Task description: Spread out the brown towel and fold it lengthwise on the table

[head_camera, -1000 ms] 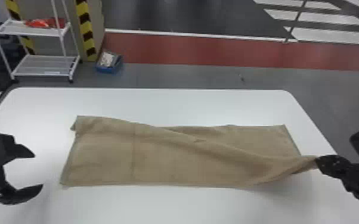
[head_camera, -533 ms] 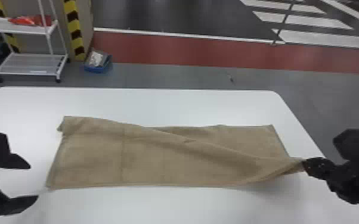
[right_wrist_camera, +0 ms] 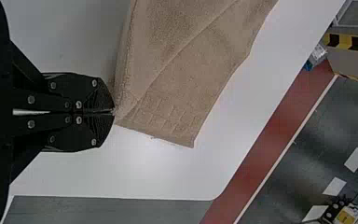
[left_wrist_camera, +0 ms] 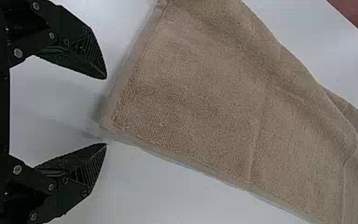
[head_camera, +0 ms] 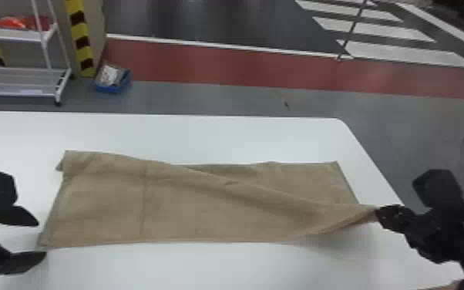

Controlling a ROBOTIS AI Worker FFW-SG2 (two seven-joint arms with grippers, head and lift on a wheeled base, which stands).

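While the right gripper [head_camera: 376,211] pinches the brown towel [head_camera: 189,208] at one end, the partly open left gripper [left_wrist_camera: 106,111] comes nearer the opposite corner [left_wrist_camera: 110,122], just beyond its fingertips, likely to help straighten the fold.

I see the brown towel [head_camera: 189,216] as cloth, matt and rough with a fuzzy pile. The table [head_camera: 204,135] looks smooth, with a soft sheen. My left gripper [head_camera: 41,239] and right gripper [head_camera: 379,213] look hard and mostly matt, their finger pads [left_wrist_camera: 90,51] ridged, their screw heads [left_wrist_camera: 17,52] shiny metal. To me the rack [head_camera: 15,35] looks like smooth, painted metal.
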